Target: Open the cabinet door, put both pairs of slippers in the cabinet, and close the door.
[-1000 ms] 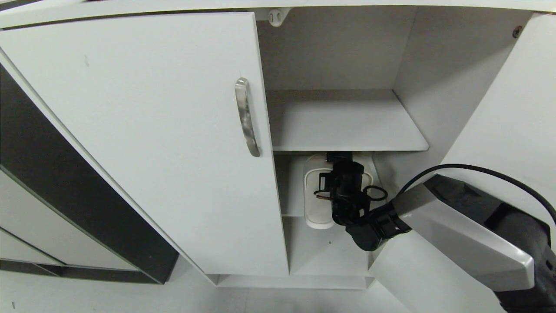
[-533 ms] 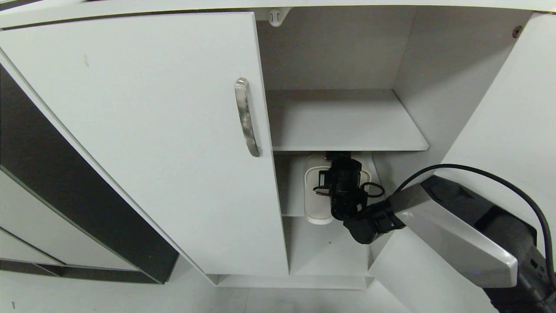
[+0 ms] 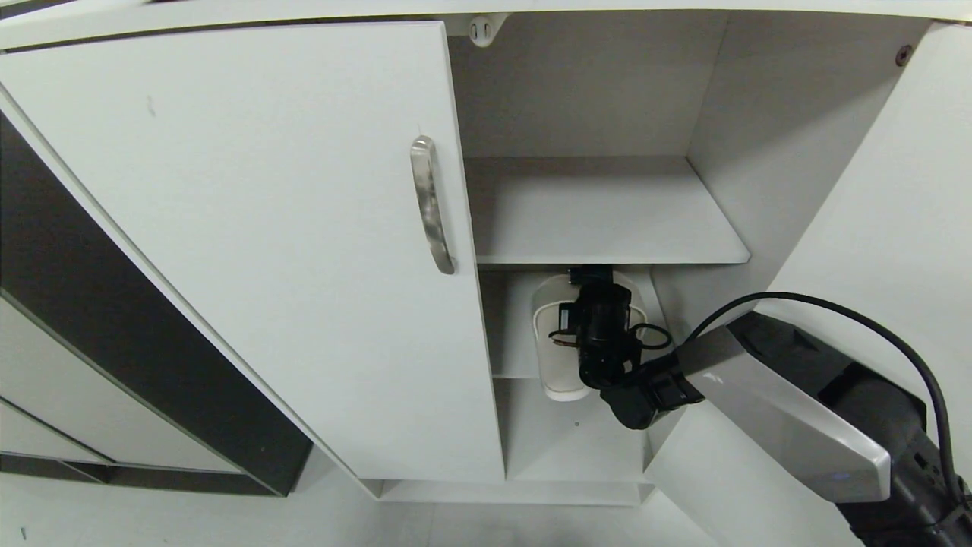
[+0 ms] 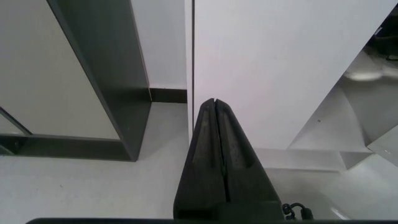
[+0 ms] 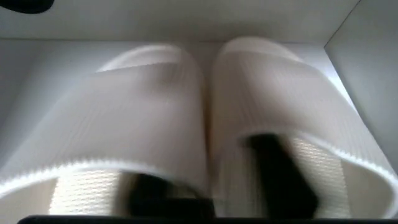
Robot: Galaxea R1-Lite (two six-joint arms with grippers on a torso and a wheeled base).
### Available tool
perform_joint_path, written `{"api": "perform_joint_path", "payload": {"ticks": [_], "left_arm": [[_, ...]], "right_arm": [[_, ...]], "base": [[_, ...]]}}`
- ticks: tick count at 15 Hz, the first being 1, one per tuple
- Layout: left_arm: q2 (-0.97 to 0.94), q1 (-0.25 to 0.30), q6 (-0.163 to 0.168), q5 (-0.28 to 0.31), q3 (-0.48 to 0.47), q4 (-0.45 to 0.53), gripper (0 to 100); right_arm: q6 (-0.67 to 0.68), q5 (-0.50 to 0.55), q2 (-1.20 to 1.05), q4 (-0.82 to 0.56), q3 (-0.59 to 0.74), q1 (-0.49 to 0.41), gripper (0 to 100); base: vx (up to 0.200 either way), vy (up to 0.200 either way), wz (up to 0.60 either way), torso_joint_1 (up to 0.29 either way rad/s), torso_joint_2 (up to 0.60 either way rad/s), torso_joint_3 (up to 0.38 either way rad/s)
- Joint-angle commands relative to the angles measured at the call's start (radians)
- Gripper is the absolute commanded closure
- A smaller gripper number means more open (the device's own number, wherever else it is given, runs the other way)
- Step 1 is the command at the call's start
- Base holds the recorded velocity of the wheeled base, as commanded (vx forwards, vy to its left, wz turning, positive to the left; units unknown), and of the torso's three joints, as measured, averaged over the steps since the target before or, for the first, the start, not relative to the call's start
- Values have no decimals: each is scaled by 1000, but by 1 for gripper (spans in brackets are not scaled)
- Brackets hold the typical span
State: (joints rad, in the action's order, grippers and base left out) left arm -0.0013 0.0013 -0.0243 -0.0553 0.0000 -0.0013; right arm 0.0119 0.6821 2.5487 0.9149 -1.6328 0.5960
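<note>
A pair of white slippers (image 3: 550, 357) lies on the cabinet's middle shelf (image 3: 512, 327), under the upper shelf (image 3: 600, 213). My right gripper (image 3: 591, 275) reaches into that compartment from the right. In the right wrist view the two slippers (image 5: 155, 93) sit side by side, toes pointing into the cabinet. My right gripper (image 5: 208, 177) has one dark finger (image 5: 273, 168) in each slipper, and is opening. My left gripper (image 4: 214, 143) is shut on nothing, low in front of the closed left door (image 4: 280, 56).
The left door (image 3: 266, 228) with its metal handle (image 3: 431, 205) is closed. The right door (image 3: 896, 213) stands swung open beside my right arm. The upper shelf and the bottom compartment (image 3: 562, 441) hold nothing. A dark panel (image 3: 114, 334) borders the cabinet on the left.
My right arm has pushed a little deeper into the cabinet. The slippers went with it, and their heel end has swung slightly to the right.
</note>
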Motion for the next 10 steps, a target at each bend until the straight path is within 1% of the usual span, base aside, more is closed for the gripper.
{"api": "perform_joint_path", "payload": {"ticks": [1,3,5,7,8,10], "left_arm": [[1,0,0,-1,0,0,100],[1,0,0,-1,0,0,100],[1,0,0,-1,0,0,100],[1,0,0,-1,0,0,100],[1,0,0,-1,0,0,100],[1,0,0,-1,0,0,100]], "right_arm": [[-1,0,8,-1,-1,1,0],[0,2,-10,5,21,4,0],[2,2,-71,16,114,24,0],[-1,10,-128,91,220,51,0],[-3,10,-151,107,263,62,0],[-4,11,-234,177,426,102,0]], "base": [[0,0,0,0,0,0],[0,0,0,0,0,0],[0,0,0,0,0,0],[0,0,0,0,0,0],[0,0,0,0,0,0],[0,0,0,0,0,0]]}}
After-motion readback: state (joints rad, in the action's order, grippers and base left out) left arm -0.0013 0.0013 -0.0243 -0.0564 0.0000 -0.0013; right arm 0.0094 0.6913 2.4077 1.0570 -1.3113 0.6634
